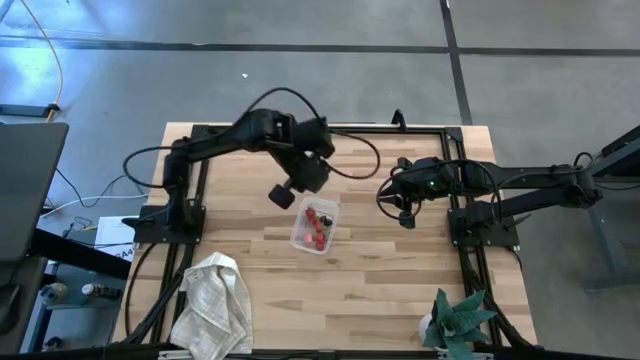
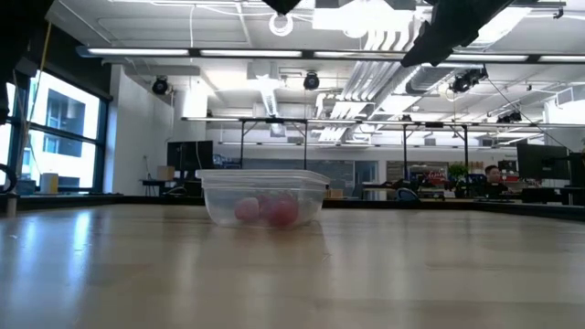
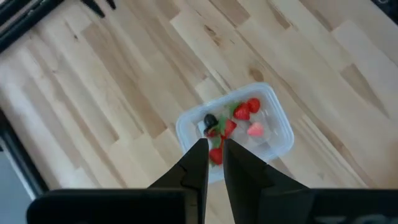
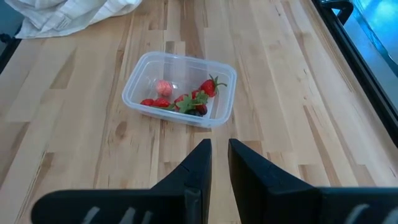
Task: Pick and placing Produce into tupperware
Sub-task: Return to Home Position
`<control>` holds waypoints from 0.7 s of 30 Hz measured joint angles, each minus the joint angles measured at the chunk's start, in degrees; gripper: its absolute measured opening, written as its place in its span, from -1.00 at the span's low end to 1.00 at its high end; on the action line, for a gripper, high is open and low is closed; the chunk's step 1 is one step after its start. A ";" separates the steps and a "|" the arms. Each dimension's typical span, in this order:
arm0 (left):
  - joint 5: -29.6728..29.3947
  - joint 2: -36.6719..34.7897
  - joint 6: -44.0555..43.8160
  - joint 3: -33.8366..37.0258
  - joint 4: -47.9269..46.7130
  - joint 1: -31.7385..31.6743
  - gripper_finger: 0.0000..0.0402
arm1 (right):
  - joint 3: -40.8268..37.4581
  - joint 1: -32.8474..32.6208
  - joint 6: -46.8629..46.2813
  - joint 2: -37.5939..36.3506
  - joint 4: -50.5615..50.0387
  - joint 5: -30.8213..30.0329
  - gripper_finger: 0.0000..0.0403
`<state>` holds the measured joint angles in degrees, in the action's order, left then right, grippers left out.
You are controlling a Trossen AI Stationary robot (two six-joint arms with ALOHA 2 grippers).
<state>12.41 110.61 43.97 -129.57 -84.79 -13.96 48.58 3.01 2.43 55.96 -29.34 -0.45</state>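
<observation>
The clear tupperware [image 1: 315, 226] [image 2: 263, 196] stands on its base on the wooden table, near the middle. Inside it lies the produce [image 3: 242, 115] [image 4: 186, 99]: several small red pieces with green tops and one dark piece. My left gripper [image 3: 214, 146] [image 1: 295, 192] hangs above the tupperware's far left corner, pointing steeply down. It is shut, with nothing between its fingers. My right gripper [image 4: 219, 144] [image 1: 405, 215] waits to the right of the tupperware, raised and slanting down toward it. It is slightly open and empty.
A crumpled white cloth towel [image 1: 213, 305] lies at the near left corner. A teal leafy plant [image 1: 460, 320] stands at the near right corner. Dark frame rails [image 1: 196, 190] run along the table's left, far and right sides. Bare wood lies around the tupperware.
</observation>
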 joint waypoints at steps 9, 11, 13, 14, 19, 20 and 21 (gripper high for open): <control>-1.21 -8.41 0.25 7.09 1.37 -4.26 -0.81 | 0.00 0.00 -0.02 0.00 0.02 0.00 -0.77; -1.21 -11.35 -0.34 11.41 3.31 -5.82 -0.81 | 0.00 0.02 0.02 0.00 -0.01 0.00 -0.77; -1.16 -14.88 -1.15 16.74 7.41 -7.30 -0.81 | 0.00 0.00 -0.02 0.00 0.00 0.00 -0.77; -0.98 -16.78 -1.19 19.67 9.58 -8.20 -0.81 | 0.00 0.02 0.00 0.00 0.00 0.00 -0.77; 2.54 -26.19 -1.81 32.38 22.74 -12.55 -0.81 | 0.00 0.00 0.01 0.00 0.00 0.00 -0.77; 2.82 -27.86 -1.82 34.49 24.97 -13.41 -0.81 | 0.00 0.02 0.02 0.00 -0.01 0.00 -0.77; 2.92 -29.30 -1.82 36.34 26.91 -14.26 -0.81 | 0.00 0.01 -0.02 0.00 0.03 0.00 -0.77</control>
<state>15.33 81.31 42.15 -93.23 -57.88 -28.22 48.58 3.01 2.41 55.96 -29.31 -0.45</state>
